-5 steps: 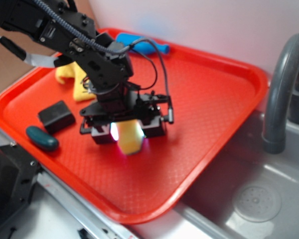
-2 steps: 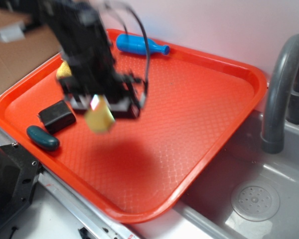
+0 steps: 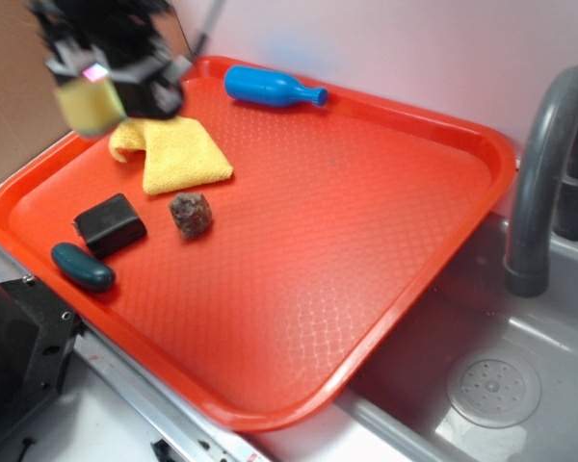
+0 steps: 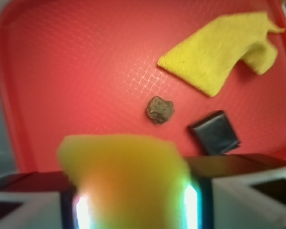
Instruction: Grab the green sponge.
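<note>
Lifted high off the tray [image 3: 443, 241], jaws clamp the green sponge [image 3: 89, 104].

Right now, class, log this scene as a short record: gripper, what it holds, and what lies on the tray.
gripper: shut on the pale yellow-green foam sponge, lifted above the tray's far left corner
tray: red plastic, beside a grey sink
on tray: folded yellow cloth, black block, dark teal capsule, brown rock-like lump, blue bottle
</note>
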Available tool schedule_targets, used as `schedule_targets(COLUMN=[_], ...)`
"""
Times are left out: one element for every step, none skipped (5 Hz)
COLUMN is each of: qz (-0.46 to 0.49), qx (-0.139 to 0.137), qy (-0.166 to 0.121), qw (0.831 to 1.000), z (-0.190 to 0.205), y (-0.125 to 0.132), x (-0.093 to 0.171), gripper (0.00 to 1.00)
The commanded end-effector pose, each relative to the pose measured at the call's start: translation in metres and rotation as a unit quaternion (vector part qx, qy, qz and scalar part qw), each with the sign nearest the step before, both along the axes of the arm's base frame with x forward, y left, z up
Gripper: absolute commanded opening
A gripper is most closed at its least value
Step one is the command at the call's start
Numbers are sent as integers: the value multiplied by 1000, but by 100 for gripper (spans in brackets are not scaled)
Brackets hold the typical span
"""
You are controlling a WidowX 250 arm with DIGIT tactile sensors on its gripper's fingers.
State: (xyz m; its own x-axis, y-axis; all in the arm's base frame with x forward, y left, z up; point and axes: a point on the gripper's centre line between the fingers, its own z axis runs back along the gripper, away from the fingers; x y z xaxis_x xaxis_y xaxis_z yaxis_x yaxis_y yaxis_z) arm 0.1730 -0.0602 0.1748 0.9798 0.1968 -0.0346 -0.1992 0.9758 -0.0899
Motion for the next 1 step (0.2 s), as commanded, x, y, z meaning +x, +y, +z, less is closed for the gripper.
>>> schedule_targets(qz=[-15], qx=[-14], qy=[-49], qw=[999], z=[23], y=[14], x=[5], gripper=[0])
